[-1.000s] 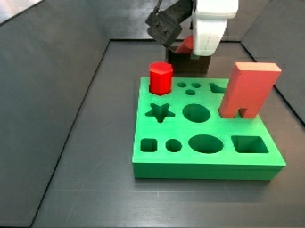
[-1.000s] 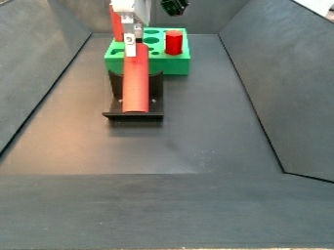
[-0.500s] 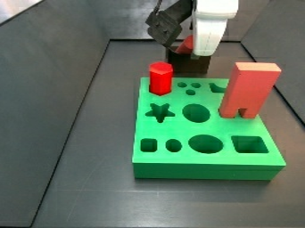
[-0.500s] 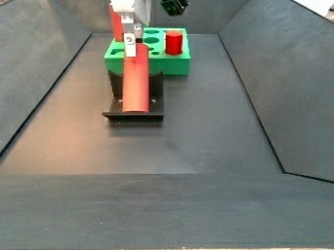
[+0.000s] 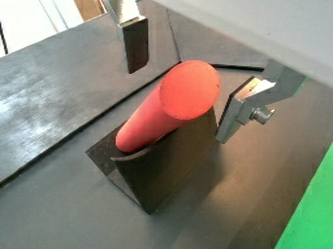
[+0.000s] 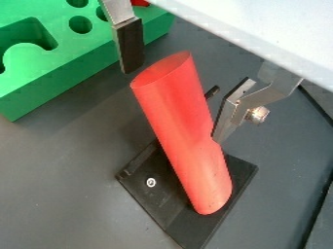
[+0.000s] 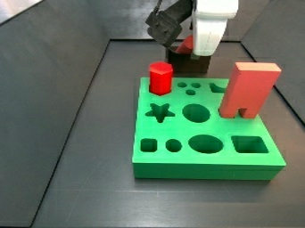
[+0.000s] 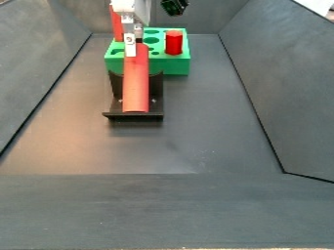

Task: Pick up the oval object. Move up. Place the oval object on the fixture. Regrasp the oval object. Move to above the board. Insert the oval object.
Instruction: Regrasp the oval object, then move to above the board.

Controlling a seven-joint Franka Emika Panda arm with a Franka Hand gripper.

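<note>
The oval object (image 5: 159,109) is a smooth salmon-red rod. It leans tilted with its lower end in the black fixture (image 5: 159,180) on the dark floor. In both wrist views my gripper (image 5: 189,83) straddles the rod's upper end, and the silver fingers (image 6: 127,47) stand apart from it on each side, so the gripper is open. A side view shows the oval object (image 8: 132,80) resting on the fixture (image 8: 135,110) in front of the green board (image 8: 150,56), with the gripper (image 8: 127,26) at its top. The board (image 7: 202,134) has holes of many shapes.
A short red hexagonal peg (image 7: 160,77) and a tall salmon block (image 7: 248,89) stand in the board. Dark sloping walls (image 8: 261,88) close in the floor on both sides. The board's edge (image 6: 39,60) lies close beside the fixture (image 6: 163,190).
</note>
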